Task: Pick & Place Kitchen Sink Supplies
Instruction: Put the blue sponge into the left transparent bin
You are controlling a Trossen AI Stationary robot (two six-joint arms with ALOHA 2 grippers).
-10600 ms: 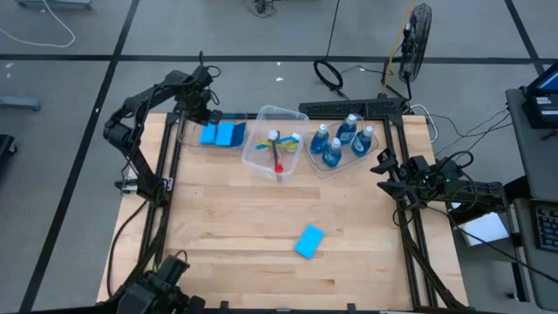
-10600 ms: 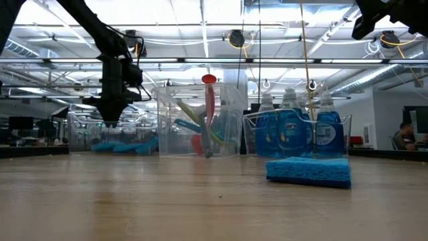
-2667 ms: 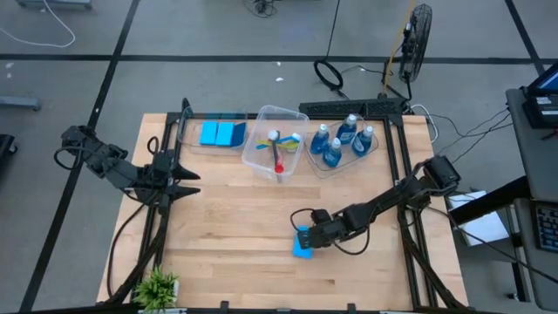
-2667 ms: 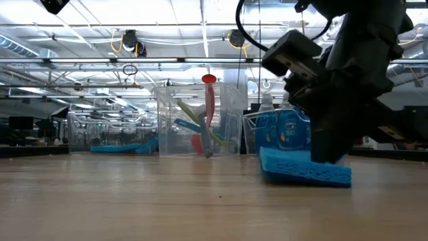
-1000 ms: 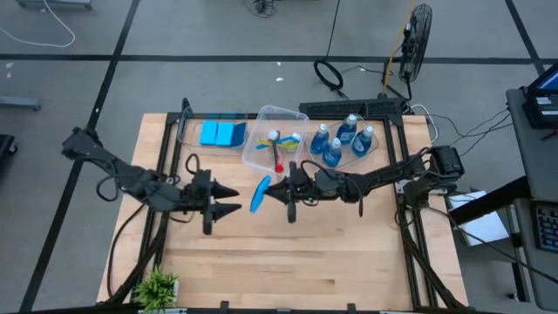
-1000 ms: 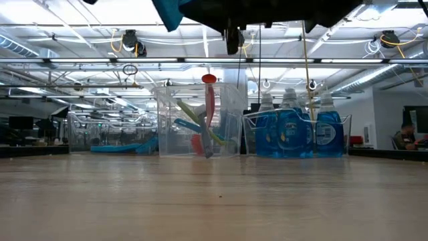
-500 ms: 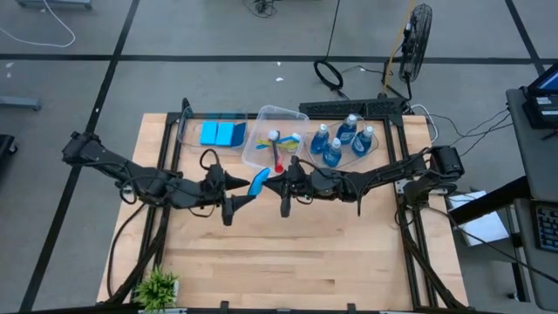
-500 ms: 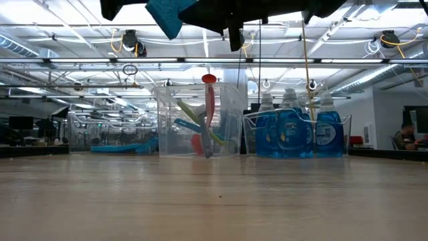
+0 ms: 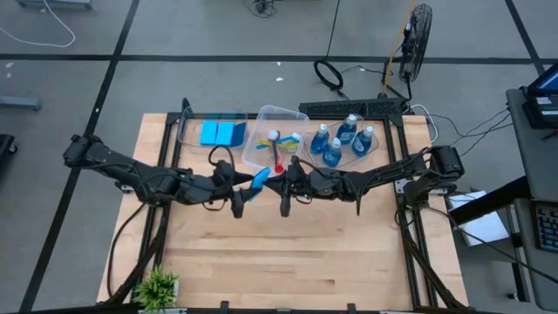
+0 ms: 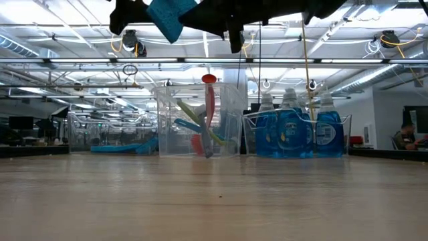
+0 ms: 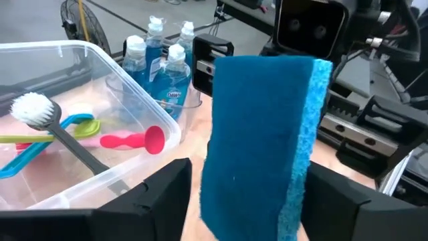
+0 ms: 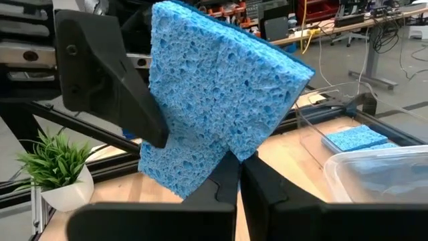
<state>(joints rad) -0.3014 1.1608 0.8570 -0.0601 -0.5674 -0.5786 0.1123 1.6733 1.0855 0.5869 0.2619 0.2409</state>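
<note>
A flat blue sponge (image 9: 259, 180) hangs in the air over the table's middle, with my right gripper (image 9: 268, 183) shut on it. My left gripper (image 9: 250, 187) comes from the table's left. It is open, and its two fingers stand on either side of the sponge (image 11: 261, 134). I cannot tell whether they touch it. Three more blue sponges lie in the far-left clear tub (image 9: 214, 133). Brushes lie in the middle tub (image 9: 277, 148). Bottles of blue liquid stand in the right tub (image 9: 342, 144). My right gripper pinches the sponge's edge (image 12: 231, 152) on the side toward the right arm between its two shut fingers (image 12: 257, 181). The fingers come about level from the table's right. The sponge stands up on edge, tilted, lifted clear of the table (image 10: 167, 17).
The three clear tubs stand in a row along the far edge. A small green potted plant (image 9: 157, 283) sits at the near-left corner. Bare wood lies below and in front of both grippers.
My left gripper has moved toward the table's right and up, to the sponge, and its fingers now stand around the sponge. My right gripper has lifted the sponge from the table and moved toward the table's left. It has turned a little, swinging the sponge's free end toward the far edge.
</note>
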